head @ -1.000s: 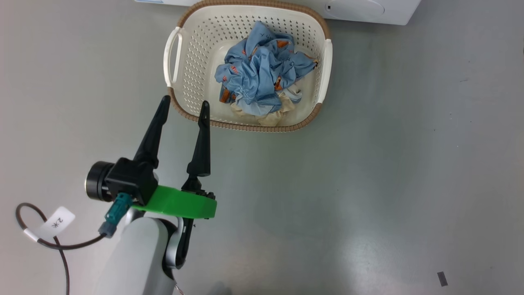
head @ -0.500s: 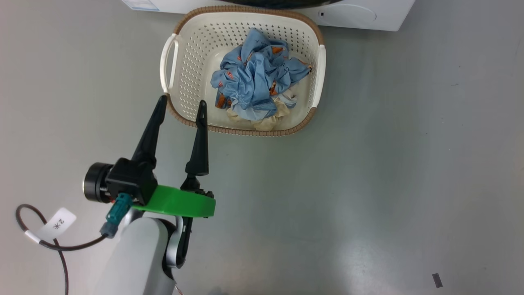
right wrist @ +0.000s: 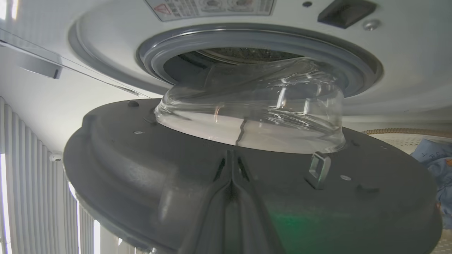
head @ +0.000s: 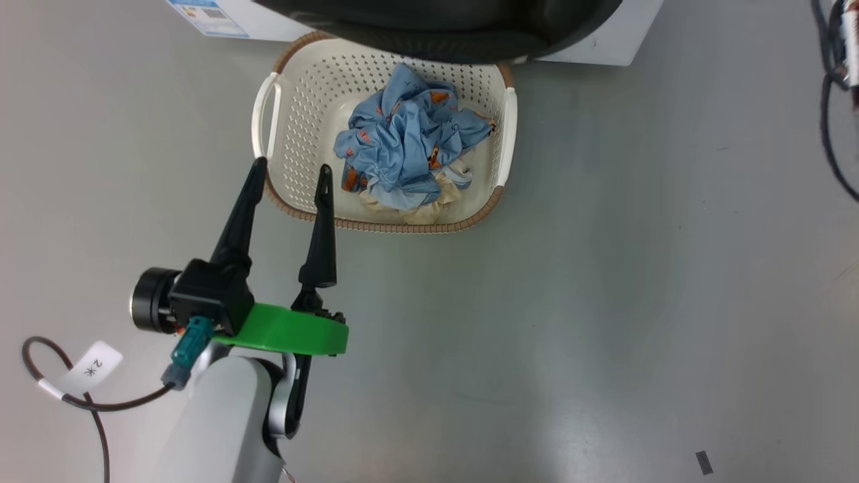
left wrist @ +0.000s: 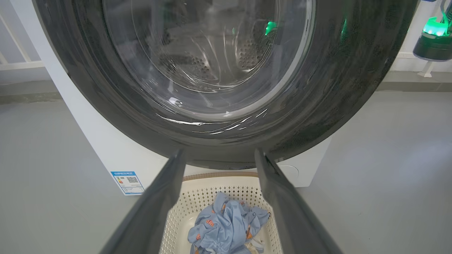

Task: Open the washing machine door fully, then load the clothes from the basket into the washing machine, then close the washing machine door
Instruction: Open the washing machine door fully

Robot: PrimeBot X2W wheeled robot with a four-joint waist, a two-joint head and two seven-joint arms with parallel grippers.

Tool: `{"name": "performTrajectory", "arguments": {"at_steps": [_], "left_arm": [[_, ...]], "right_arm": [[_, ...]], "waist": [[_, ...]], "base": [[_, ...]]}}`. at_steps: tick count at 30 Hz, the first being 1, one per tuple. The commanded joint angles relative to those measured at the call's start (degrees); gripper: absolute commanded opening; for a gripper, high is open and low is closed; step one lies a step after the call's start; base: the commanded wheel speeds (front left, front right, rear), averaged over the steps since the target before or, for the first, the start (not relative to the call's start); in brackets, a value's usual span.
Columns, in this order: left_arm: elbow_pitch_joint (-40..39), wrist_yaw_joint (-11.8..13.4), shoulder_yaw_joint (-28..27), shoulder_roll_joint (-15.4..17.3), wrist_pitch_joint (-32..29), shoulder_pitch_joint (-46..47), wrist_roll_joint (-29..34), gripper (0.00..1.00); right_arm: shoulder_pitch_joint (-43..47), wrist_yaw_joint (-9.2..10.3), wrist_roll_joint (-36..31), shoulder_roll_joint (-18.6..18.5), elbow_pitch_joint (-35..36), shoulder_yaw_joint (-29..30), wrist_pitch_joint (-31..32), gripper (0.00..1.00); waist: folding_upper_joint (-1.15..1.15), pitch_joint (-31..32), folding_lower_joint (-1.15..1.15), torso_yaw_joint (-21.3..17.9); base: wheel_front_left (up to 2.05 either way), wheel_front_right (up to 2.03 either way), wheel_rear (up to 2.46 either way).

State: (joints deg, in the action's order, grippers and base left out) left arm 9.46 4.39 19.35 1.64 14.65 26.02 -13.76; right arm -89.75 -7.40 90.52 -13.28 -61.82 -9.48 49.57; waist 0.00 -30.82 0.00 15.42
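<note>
Right gripper (right wrist: 231, 157), fingers shut together on nothing, seemed to press the inner face of the door (right wrist: 141, 169), which had swung out over the far rim of the basket (head: 500, 194), only part open. There the clothes (head: 402, 144) waited, with the left gripper (head: 292, 166) spread wide beside them.

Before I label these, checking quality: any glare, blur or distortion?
Left wrist view: streaky glare and green reflections on the washing machine door, wide-lens bulge. Right wrist view: right gripper soft up close. Head view: mild floor sheen, clothes sharp.
</note>
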Motion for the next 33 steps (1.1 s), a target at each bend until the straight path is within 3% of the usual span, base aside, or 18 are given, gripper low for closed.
{"name": "performTrajectory", "arguments": {"at_steps": [1, 23, 33], "left_arm": [[-0.56, 0.59, -2.08, 1.24, 0.35, -1.0, 0.4, 1.0], [1.0, -0.79, -4.54, 1.23, 0.35, -4.96, 1.92, 1.0], [2.29, -1.52, -4.94, 1.23, 0.35, -6.69, 2.17, 1.0]], "right_arm": [[1.66, -0.09, 0.83, 2.63, 2.64, -0.48, 1.53, 0.0], [21.36, -0.09, 4.45, 6.82, 22.24, -3.57, 10.36, 0.0], [29.57, -0.09, 6.5, 9.25, 28.81, -6.64, 9.5, 0.0]], "waist": [[0.0, 0.37, 0.0, -0.29], [0.0, 6.69, 0.0, -2.31], [0.0, 9.95, 0.0, -2.53]], "base": [[0.0, 0.0, 0.0], [0.0, 0.0, 0.0], [0.0, 0.0, 0.0]]}}
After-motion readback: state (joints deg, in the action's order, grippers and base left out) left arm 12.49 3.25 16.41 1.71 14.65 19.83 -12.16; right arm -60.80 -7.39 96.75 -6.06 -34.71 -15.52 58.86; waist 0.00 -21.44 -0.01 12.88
